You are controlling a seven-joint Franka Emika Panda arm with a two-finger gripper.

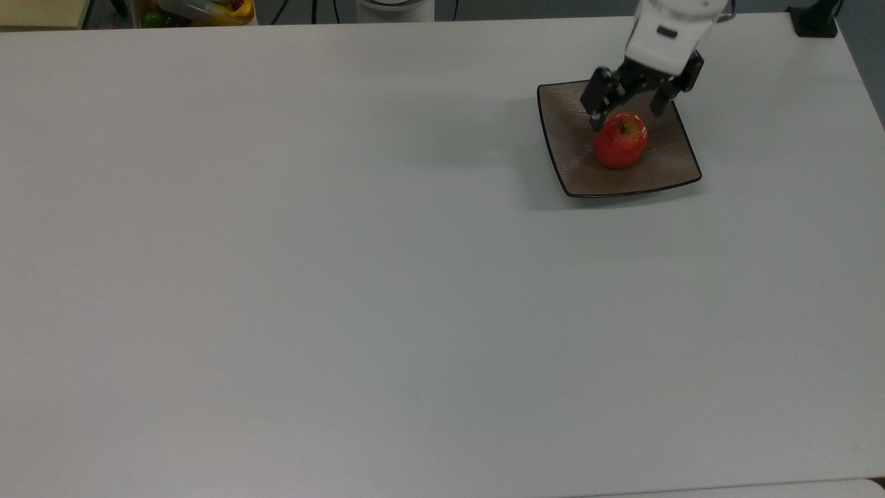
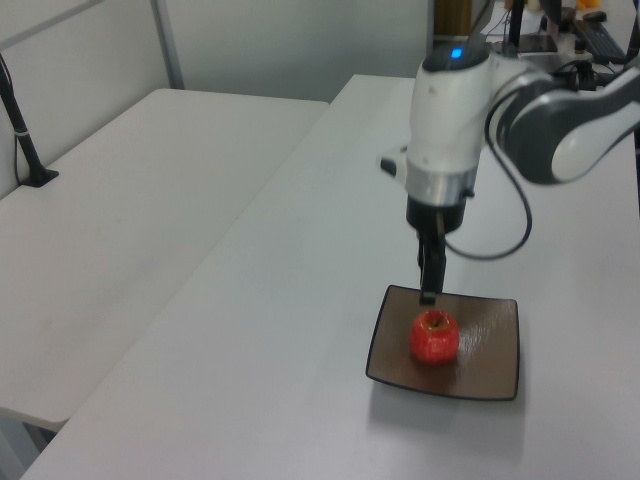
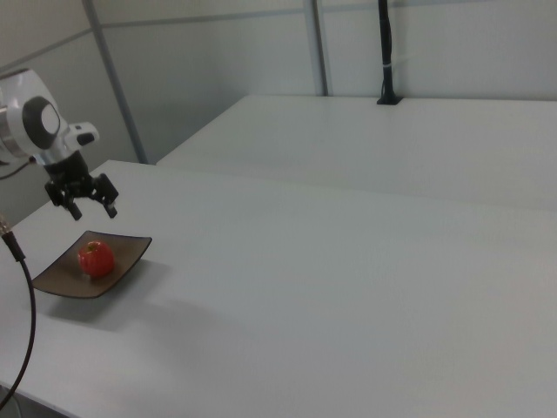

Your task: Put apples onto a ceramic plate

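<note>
Step in hand: retreat after release, judged from layout; apple sits on plate, nothing gripped.
End effector [image 1: 628, 114]: fingers spread wide, empty, above the apple w/ clear air between, seen also in right view [image 3: 84, 205]. Left view shows it edge-on [image 2: 429, 290], tips just over the plate's far edge.
Apple [image 1: 620, 141]: upper right of top view, resting near plate centre, stem up, yellowish patch round stem. Lower centre-right in left view [image 2: 435, 336]; lower left in right view [image 3: 96, 258].
Plate [image 1: 563, 155]: square, brown, dark rim, flat on the surface [image 1: 346, 277], near the top view's upper edge, right of centre. Not tilted, no overhang visible.
Contact: none seen btwn fingers and apple. One finger [image 1: 598, 104] overlaps the apple's upper-left edge in top view; right view puts it higher, apart.
How to do it well: lift straight up, keep fingers spread, no sideways sweep until tips are well clear of stem and plate rim.
Risk: round glossy fruit on a faintly rippled dish may roll if nudged; upturned corners give some containment.
Task status: placement looks complete; apple appears settled.
</note>
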